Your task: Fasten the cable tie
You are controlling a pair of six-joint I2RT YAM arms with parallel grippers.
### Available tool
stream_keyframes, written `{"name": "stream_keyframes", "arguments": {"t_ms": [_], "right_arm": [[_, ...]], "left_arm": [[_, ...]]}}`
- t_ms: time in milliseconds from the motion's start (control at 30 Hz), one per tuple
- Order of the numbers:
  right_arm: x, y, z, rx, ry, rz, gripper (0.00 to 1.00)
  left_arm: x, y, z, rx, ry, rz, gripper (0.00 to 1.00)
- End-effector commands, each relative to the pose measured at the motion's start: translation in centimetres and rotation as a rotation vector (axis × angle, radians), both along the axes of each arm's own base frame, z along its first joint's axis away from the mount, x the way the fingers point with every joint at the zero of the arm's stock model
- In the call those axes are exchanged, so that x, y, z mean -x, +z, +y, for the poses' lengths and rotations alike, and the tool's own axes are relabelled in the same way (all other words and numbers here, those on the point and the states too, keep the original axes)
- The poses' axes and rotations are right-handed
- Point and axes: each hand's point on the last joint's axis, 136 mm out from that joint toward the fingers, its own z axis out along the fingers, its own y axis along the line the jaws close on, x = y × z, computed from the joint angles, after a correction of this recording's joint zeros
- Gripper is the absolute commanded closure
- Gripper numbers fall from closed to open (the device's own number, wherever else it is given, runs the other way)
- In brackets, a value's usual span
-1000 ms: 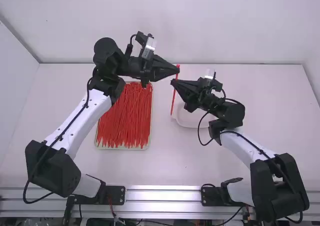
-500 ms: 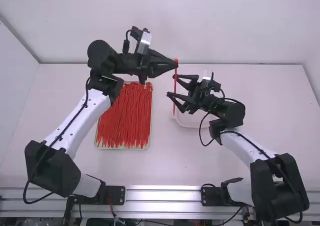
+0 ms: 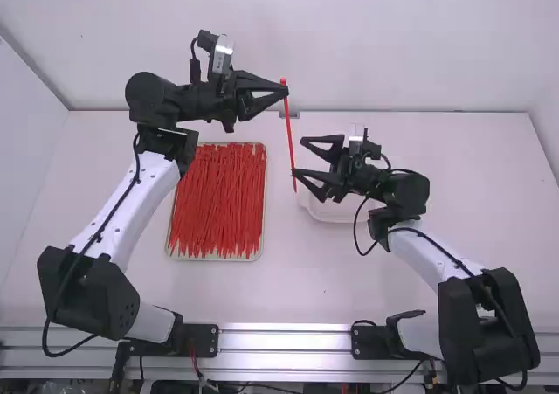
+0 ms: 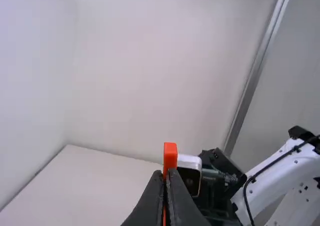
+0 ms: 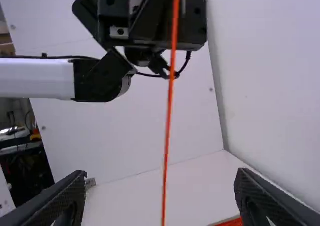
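Cable tie [image 3: 289, 141] hangs near tray [image 3: 215, 258] and clear tub [image 3: 325, 214].

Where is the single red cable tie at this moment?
In the high view the cable tie hangs nearly upright from the left gripper, right of the tray of ties, its lower end between the open fingers of the right gripper.

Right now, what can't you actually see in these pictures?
- Left wrist view: the strap of the red cable tie, hidden inside the shut left pincer.
- Right wrist view: the tie's tail tip, cut off by the bottom edge.
- High view: the inside of the pale tub, hidden behind the right pincer.
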Motion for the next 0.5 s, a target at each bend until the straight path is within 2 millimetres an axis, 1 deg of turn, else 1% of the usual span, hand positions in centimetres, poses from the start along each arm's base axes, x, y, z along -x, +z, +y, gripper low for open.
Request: {"name": "stream_keyframes", "arguments": {"t_ms": [0, 167, 200, 233, 400, 467], "right_arm": [[0.3, 0.6, 0.6, 0.010, 0.021, -0.034, 0.21], [-0.4, -0.3, 0.5, 0.031, 0.010, 0.010, 0.20], [-0.3, -0.4, 0.5, 0.033, 0.011, 0.012, 0.21], [-0.3, -0.4, 0.5, 0.034, 0.013, 0.012, 0.21], [0.2, -0.5, 0.9, 0.042, 0.041, 0.010, 0.23], [0.4, -0.5, 1.0, 0.046, 0.048, 0.000, 0.26]], "left_arm": [[0.3, 1.6, 0.0, 0.021, 0.005, -0.009, 0.98], [1.1, 2.5, 0.0, -0.004, -0.026, -0.024, 0.98], [1.1, 2.6, -0.1, -0.007, -0.027, -0.020, 0.97], [1.1, 2.8, -0.1, -0.007, -0.025, -0.017, 0.98], [1.0, 3.2, -0.1, -0.010, -0.020, -0.012, 0.98], [0.9, 3.3, -0.1, -0.011, -0.019, -0.009, 0.98]]}}
